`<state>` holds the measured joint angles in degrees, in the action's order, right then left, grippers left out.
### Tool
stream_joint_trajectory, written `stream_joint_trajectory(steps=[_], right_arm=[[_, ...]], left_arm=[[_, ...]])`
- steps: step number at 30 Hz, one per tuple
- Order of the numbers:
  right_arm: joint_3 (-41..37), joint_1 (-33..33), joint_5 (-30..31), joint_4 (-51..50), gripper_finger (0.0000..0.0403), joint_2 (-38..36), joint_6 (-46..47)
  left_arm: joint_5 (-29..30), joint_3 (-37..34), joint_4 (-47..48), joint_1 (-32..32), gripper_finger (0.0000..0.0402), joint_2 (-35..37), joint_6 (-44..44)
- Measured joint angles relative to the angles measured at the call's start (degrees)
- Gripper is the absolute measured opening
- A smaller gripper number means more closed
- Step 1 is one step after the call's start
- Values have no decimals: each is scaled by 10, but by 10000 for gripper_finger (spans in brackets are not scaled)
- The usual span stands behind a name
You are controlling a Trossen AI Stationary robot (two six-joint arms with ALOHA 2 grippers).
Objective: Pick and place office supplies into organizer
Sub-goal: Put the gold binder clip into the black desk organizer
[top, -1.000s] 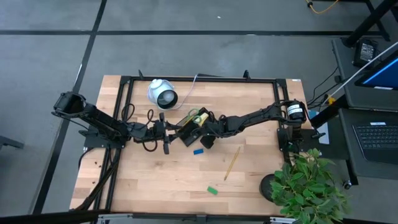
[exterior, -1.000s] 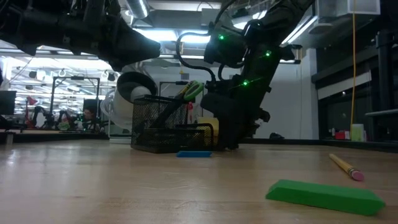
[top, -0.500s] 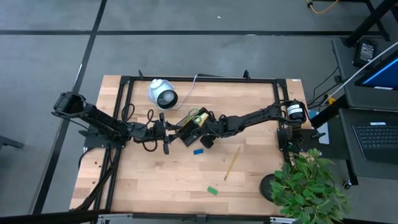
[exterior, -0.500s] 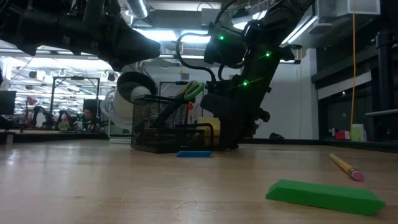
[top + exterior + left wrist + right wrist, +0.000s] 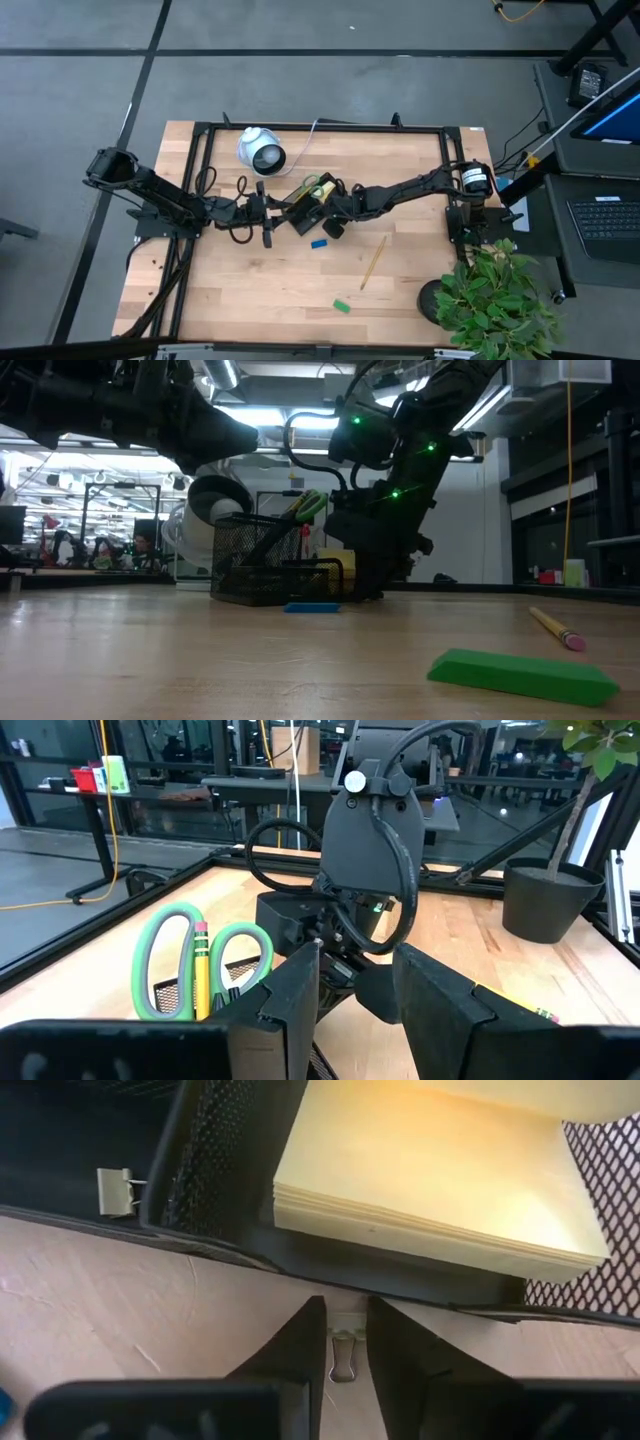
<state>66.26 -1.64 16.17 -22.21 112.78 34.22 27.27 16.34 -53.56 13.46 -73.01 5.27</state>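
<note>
My right gripper hangs low over the wood, its two dark fingers narrowed to a slim gap straddling a small silver binder clip lying directly between the tips. The clip's long axis runs along my reach, toward the black mesh organizer tray just ahead, where the yellow sticky-note pad already rests. My left gripper waits apart on the tray's far side.

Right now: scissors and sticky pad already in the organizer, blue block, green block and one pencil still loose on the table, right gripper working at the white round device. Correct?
One error: the right gripper is at the organizer beside the sticky pad, not at the white round device, as the right wrist view shows. Scissors are in; blue block, green block and pencil lie loose.
</note>
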Motion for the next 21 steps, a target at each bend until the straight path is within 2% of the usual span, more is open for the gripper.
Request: stream_joint_trajectory(steps=[4,13,21], right_arm=[[4,-3,-1,-12,70,-2,0],[64,-26,-16,-134,65,-1,1],[103,-52,-8,-142,66,-2,-5]], left_arm=[[0,0,0,0,125,0,0],[0,0,0,0,125,0,0],[0,0,0,0,125,0,-10]])
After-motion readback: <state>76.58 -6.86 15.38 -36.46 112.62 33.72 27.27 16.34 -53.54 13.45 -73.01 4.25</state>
